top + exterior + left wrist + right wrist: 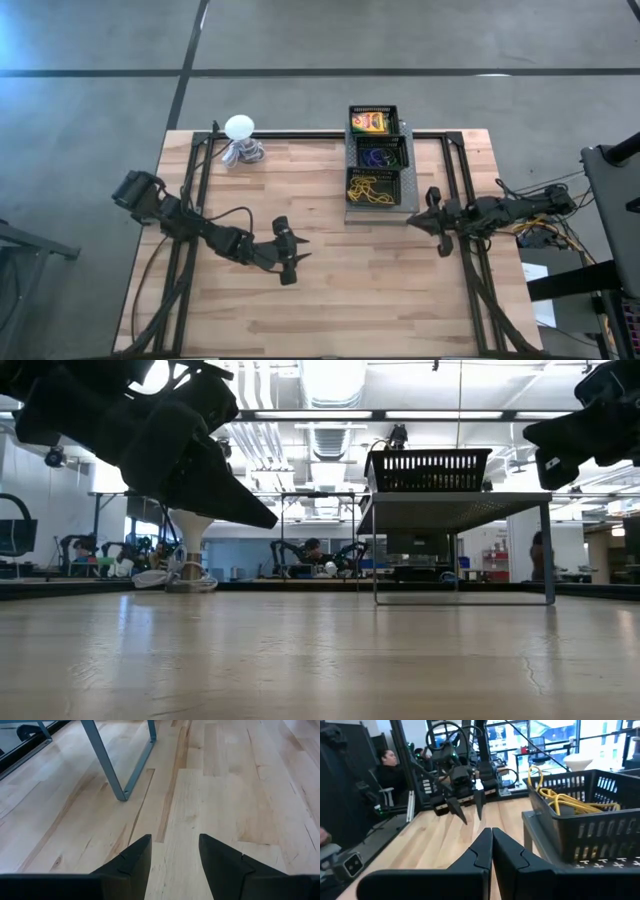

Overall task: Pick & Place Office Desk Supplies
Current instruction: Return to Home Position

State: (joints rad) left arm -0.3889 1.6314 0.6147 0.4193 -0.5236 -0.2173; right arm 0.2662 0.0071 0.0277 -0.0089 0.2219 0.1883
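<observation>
We'd call this pretty much wrapped: boxes [368,122], rings [378,155] and rubber bands [370,190] sit in the black bins [373,108] on the shelf [375,213], left jaws part open and empty over the desk [330,300], right jaws pinched shut on nothing beside the shelf, just homing to go.

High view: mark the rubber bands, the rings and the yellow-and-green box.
rubber bands [372,190], high view, middle of the yellow tangle.
rings [380,156], high view, on the blue loops.
yellow-and-green box [368,122], high view, centre of its top face.
</observation>
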